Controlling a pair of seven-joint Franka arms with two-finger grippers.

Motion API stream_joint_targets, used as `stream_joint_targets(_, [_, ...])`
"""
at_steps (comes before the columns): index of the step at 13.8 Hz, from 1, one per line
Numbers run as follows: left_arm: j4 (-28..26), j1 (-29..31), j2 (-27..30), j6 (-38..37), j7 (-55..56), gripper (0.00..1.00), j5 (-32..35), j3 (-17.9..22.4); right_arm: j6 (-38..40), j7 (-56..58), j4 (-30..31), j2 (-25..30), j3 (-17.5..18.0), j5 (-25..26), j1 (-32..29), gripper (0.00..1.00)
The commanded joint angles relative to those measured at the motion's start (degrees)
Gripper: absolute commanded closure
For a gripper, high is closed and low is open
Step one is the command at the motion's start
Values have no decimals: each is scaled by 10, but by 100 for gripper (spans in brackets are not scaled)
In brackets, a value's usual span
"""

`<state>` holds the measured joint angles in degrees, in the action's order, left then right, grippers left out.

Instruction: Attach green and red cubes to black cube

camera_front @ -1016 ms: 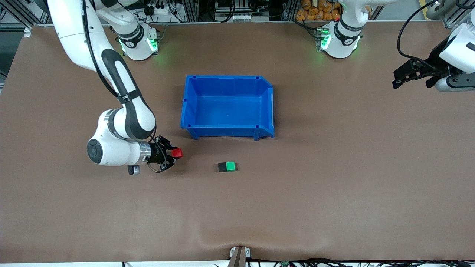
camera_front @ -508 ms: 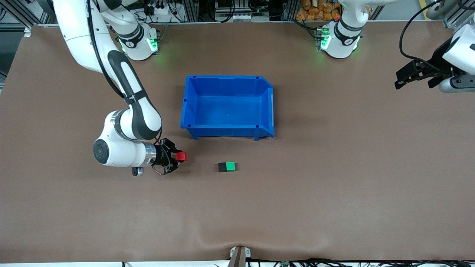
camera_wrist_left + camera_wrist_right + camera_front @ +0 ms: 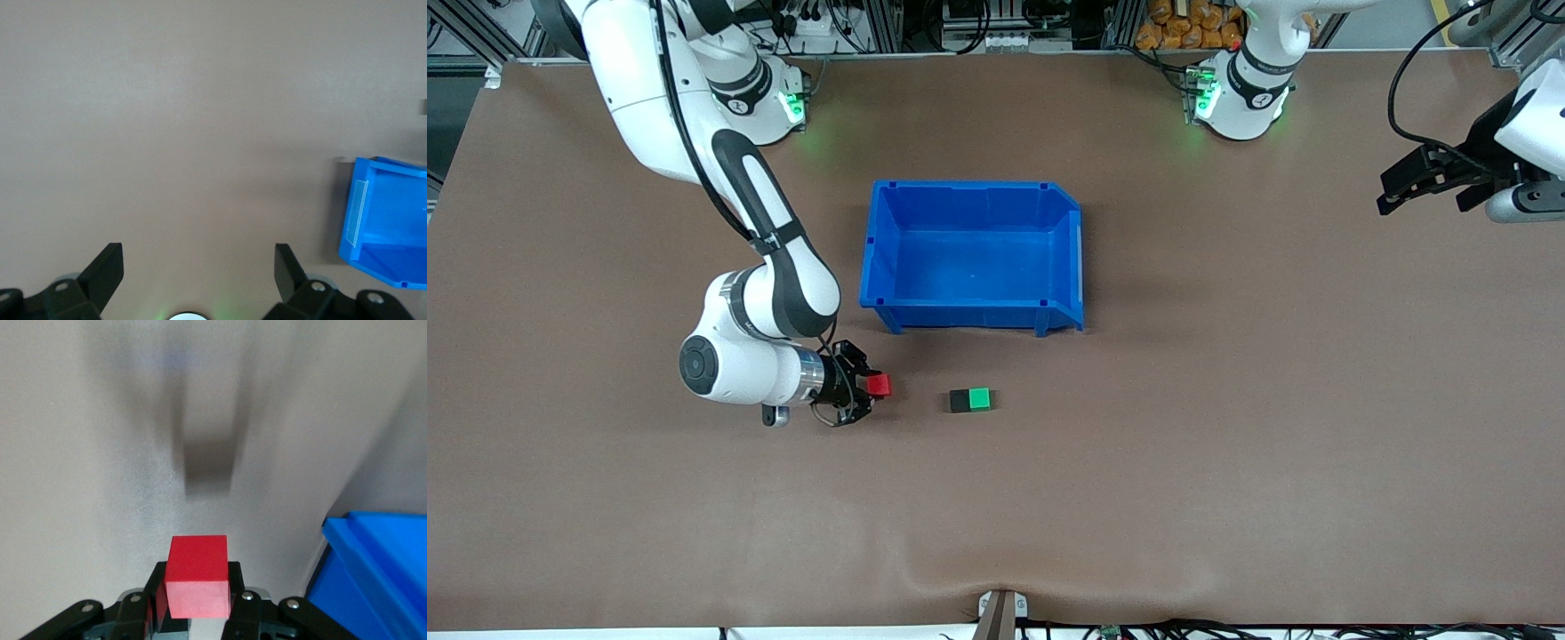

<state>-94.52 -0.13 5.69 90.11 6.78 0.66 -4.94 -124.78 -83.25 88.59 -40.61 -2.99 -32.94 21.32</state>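
With the right gripper (image 3: 869, 385) jaws clamped on the red cube (image 3: 879, 384), we carry it level toward the black cube (image 3: 959, 401), probably already joined to the green cube (image 3: 980, 399) ahead of the jaws, while the left gripper (image 3: 1427, 182) waits, jaws wide.

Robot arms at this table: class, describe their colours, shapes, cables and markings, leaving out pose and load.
Both arms are glossy white with rounded joints, black panels and black cables along them. Green lights glow at their bases. The right gripper and the left gripper are black with two fingers each; a silver collar sits just above the right one.
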Motion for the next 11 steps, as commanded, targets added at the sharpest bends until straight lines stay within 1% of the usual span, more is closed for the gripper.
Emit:
stream_joint_targets(1, [3,3,0,4,-8,0,-8,-2,2,-27,-32,-18,-4,-11,8,100])
stream_joint_targets(3, [3,5,0,4,-8,0,-9,-2,-7,-41,-43,-26,-4,-11,14,100])
stream_joint_targets(8, [4,4,-4,8,-8,0,-11,-2,-67,-60,-44,-46,-4,-12,35,100])
stream_joint_targets(11, [4,3,-4,8,-8,0,-11,-2,-76,-81,-67,-68,-4,-28,45,100])
